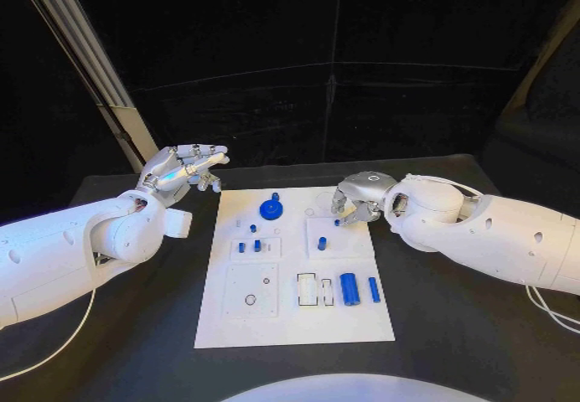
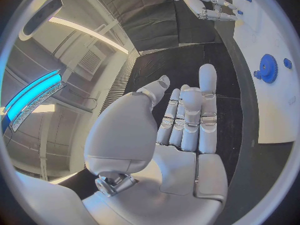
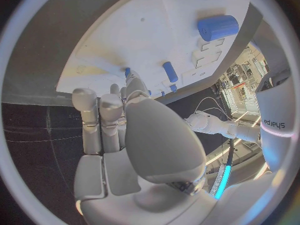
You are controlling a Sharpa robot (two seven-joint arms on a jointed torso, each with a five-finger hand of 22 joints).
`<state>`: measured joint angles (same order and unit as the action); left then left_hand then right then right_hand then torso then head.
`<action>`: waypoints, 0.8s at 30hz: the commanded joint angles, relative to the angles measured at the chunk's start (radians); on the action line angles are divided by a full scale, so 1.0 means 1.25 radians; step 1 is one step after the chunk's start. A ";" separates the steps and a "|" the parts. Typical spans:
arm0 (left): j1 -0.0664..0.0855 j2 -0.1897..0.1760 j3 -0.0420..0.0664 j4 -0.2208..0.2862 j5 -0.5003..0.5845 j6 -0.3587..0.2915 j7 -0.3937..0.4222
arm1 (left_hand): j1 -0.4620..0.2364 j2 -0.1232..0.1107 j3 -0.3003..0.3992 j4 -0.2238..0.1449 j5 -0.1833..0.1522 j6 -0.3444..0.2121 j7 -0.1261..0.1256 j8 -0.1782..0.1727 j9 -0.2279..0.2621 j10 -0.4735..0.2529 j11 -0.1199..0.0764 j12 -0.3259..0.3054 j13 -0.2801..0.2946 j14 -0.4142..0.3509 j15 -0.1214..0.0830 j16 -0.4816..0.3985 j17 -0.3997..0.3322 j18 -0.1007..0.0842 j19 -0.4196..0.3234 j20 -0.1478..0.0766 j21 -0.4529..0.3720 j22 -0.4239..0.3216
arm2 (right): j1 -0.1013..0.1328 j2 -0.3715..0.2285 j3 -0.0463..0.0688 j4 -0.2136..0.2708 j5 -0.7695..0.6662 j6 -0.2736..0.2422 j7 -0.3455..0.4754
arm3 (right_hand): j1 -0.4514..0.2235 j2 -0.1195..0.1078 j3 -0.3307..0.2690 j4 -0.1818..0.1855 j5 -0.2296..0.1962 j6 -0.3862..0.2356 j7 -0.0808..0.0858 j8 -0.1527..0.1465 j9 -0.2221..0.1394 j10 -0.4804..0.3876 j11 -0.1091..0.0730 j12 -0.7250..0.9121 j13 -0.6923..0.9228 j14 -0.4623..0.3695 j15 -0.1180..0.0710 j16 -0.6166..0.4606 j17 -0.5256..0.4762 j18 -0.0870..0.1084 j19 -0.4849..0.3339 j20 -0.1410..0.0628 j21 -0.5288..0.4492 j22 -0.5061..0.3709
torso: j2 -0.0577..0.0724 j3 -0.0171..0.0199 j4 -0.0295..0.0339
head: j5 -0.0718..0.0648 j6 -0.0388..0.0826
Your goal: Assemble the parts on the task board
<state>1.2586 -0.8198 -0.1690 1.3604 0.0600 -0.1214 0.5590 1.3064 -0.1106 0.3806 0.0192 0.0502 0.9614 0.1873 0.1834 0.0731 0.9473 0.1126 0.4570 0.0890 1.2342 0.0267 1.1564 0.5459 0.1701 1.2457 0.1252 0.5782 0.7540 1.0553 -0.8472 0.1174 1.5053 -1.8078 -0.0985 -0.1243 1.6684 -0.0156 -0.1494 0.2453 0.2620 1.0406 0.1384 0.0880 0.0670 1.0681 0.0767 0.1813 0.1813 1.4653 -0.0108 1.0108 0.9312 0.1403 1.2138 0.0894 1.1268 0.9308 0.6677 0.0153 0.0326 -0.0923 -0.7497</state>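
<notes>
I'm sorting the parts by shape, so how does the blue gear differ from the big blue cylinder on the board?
The blue gear is a flat toothed disc with a raised hub; the big blue cylinder is smooth and long, lying on its side. The gear sits at the far end of the task board, between the left hand and right hand; the cylinder lies at the near end. Both are blue, and neither hand touches them.

Right hand [image 3: 134, 135] over task board [image 3: 119, 40]

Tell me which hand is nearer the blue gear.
Right. The right hand hovers over the board's far right part, close beside the gear; the left hand hangs off the board's far left corner.
</notes>
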 commanded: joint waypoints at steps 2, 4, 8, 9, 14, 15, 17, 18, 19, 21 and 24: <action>0.001 0.000 0.000 -0.002 0.041 0.009 0.015 | 0.001 0.012 -0.004 0.000 0.006 0.005 -0.001 0.006 -0.001 0.006 0.000 0.005 0.000 -0.008 0.000 -0.007 -0.007 0.011 -0.004 0.000 -0.007 -0.003 | -0.003 0.004 0.000 0.001 -0.027 0.019 -0.004 | 0.002 -0.001 0.004 0.005 -0.002 -0.004 0.000 -0.004 0.000 -0.004 0.001 -0.005 -0.008 0.013 0.005 0.013 0.009 -0.009 0.010 0.001 0.011 0.012 | 0.000 0.0000 0.0016 | 0.004 -0.001; 0.001 0.000 0.000 -0.005 0.042 0.008 0.013 | 0.001 0.012 -0.004 -0.001 0.006 0.005 -0.001 0.006 -0.001 0.006 0.000 0.006 0.000 -0.009 0.000 -0.008 -0.009 0.011 -0.004 0.000 -0.008 -0.003 | -0.005 0.006 0.000 -0.002 -0.026 0.022 -0.003 | 0.005 0.002 0.008 0.005 -0.003 -0.001 0.000 -0.005 0.000 -0.001 0.001 -0.007 -0.014 0.015 0.006 0.019 0.014 -0.010 0.015 0.001 0.018 0.021 | 0.000 0.0008 0.0004 | 0.004 -0.001; 0.001 0.000 0.000 -0.007 0.042 0.008 0.010 | 0.003 0.014 -0.004 -0.002 0.006 0.005 -0.001 0.007 -0.001 0.005 0.000 0.007 0.000 -0.011 -0.001 -0.010 -0.013 0.011 -0.004 0.000 -0.009 -0.005 | -0.008 0.011 0.000 -0.006 -0.021 0.028 0.001 | 0.014 0.011 0.026 0.007 -0.028 0.011 -0.001 -0.008 0.002 0.016 0.001 -0.012 -0.034 0.020 0.005 0.043 0.035 -0.015 0.029 0.002 0.040 0.049 | 0.000 0.0004 0.0007 | 0.005 -0.003; 0.001 0.000 0.000 -0.008 0.042 0.008 0.009 | 0.003 0.014 -0.004 -0.002 0.006 0.005 -0.001 0.007 -0.001 0.005 0.000 0.007 0.000 -0.011 -0.001 -0.010 -0.013 0.011 -0.004 0.000 -0.009 -0.005 | -0.009 0.012 0.000 -0.007 -0.021 0.029 0.002 | 0.016 0.013 0.031 0.007 -0.032 0.014 -0.001 -0.008 0.002 0.019 0.000 -0.013 -0.038 0.021 0.005 0.049 0.040 -0.016 0.032 0.002 0.045 0.056 | 0.000 0.0004 0.0008 | 0.005 -0.003; 0.001 0.001 0.000 -0.009 0.042 0.008 0.006 | 0.005 0.015 -0.003 -0.002 0.006 0.005 -0.001 0.007 -0.002 0.005 0.000 0.008 -0.001 -0.012 -0.001 -0.012 -0.017 0.011 -0.004 -0.001 -0.010 -0.006 | -0.011 0.016 0.000 -0.010 -0.019 0.040 0.003 | 0.026 0.020 0.053 0.009 -0.042 0.030 -0.002 -0.008 0.003 0.038 -0.001 -0.017 -0.055 0.026 0.004 0.075 0.063 -0.022 0.048 0.001 0.071 0.089 | 0.001 0.0008 0.0007 | 0.008 -0.006; 0.001 0.001 0.000 -0.009 0.042 0.008 0.005 | 0.005 0.015 -0.003 -0.002 0.006 0.005 -0.001 0.007 -0.002 0.005 0.000 0.008 -0.001 -0.012 -0.001 -0.012 -0.017 0.011 -0.004 -0.001 -0.010 -0.006 | -0.011 0.017 0.000 -0.011 -0.019 0.042 0.003 | 0.028 0.021 0.058 0.009 -0.045 0.033 -0.002 -0.008 0.003 0.042 -0.001 -0.018 -0.057 0.027 0.004 0.079 0.066 -0.023 0.051 0.001 0.075 0.095 | 0.001 0.0008 0.0008 | 0.008 -0.006; 0.001 0.001 0.000 -0.009 0.042 0.008 0.004 | 0.005 0.016 -0.003 -0.003 0.006 0.005 -0.001 0.007 -0.002 0.005 0.000 0.008 -0.001 -0.013 -0.001 -0.012 -0.019 0.011 -0.004 -0.001 -0.011 -0.006 | -0.012 0.018 0.000 -0.012 -0.018 0.047 0.003 | 0.033 0.022 0.072 0.009 -0.057 0.039 -0.001 -0.009 0.003 0.052 -0.001 -0.022 -0.065 0.027 0.004 0.086 0.071 -0.025 0.054 0.001 0.082 0.104 | 0.001 0.0010 0.0008 | 0.008 -0.006; 0.001 0.001 0.000 -0.010 0.042 0.008 0.003 | 0.006 0.016 -0.003 -0.003 0.006 0.005 -0.001 0.008 -0.002 0.005 0.000 0.008 -0.001 -0.013 -0.001 -0.012 -0.019 0.011 -0.004 -0.001 -0.011 -0.006 | -0.012 0.019 0.000 -0.012 -0.018 0.049 0.003 | 0.035 0.023 0.078 0.009 -0.062 0.042 -0.001 -0.009 0.003 0.055 -0.001 -0.023 -0.068 0.027 0.004 0.089 0.073 -0.025 0.055 0.001 0.085 0.108 | 0.000 0.0009 0.0006 | 0.008 -0.006; 0.001 0.001 0.000 -0.010 0.042 0.008 0.003 | 0.006 0.016 -0.003 -0.003 0.006 0.005 -0.001 0.008 -0.002 0.005 0.000 0.008 -0.001 -0.013 -0.001 -0.012 -0.019 0.011 -0.004 -0.001 -0.011 -0.006 | -0.013 0.019 0.000 -0.012 -0.018 0.051 0.003 | 0.039 0.024 0.085 0.008 -0.067 0.045 -0.001 -0.009 0.003 0.060 -0.001 -0.024 -0.071 0.027 0.004 0.094 0.077 -0.026 0.058 0.001 0.090 0.114 | 0.000 0.0010 0.0003 | 0.009 -0.007; 0.001 0.001 0.000 -0.010 0.042 0.007 0.002 | 0.007 0.017 -0.003 -0.004 0.006 0.005 -0.001 0.008 -0.002 0.004 0.000 0.009 -0.001 -0.014 -0.001 -0.013 -0.022 0.011 -0.004 -0.001 -0.012 -0.007 | -0.013 0.019 0.000 -0.013 -0.018 0.055 0.002 | 0.043 0.026 0.097 0.007 -0.073 0.051 -0.001 -0.009 0.003 0.068 -0.001 -0.026 -0.075 0.028 0.004 0.101 0.083 -0.028 0.062 0.001 0.098 0.124 | 0.000 0.0009 0.0001 | 0.009 -0.007; 0.001 0.001 0.000 -0.011 0.042 0.007 -0.001 | 0.007 0.017 -0.003 -0.004 0.006 0.005 -0.001 0.008 -0.002 0.004 0.000 0.009 -0.001 -0.014 -0.001 -0.014 -0.022 0.011 -0.004 -0.001 -0.012 -0.007 | -0.014 0.020 0.000 -0.013 -0.019 0.060 -0.001 | 0.055 0.026 0.127 0.001 -0.085 0.061 0.000 -0.010 0.003 0.081 -0.001 -0.032 -0.084 0.027 0.003 0.107 0.086 -0.029 0.064 0.001 0.105 0.133 | 0.000 0.0006 0.0000 | 0.009 -0.007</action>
<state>1.2582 -0.8189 -0.1694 1.3470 0.1048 -0.1210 0.5565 1.3119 -0.0976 0.3794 0.0180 0.0542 0.9614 0.1873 0.1873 0.0724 0.9472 0.1126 0.4648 0.0889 1.2256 0.0250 1.1441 0.5189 0.1698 1.2458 0.1252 0.5667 0.7457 1.0393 -0.8232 0.1189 1.4900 -1.8248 -0.0540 -0.1239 1.7300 0.0136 0.0029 0.2487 0.1593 1.1105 0.1366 0.0788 0.0696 1.1636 0.0749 0.1448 0.0770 1.4652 -0.0108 1.1386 1.0375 0.1237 1.2869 0.0909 1.2548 1.0955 0.6684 0.0163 0.0332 -0.0806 -0.7586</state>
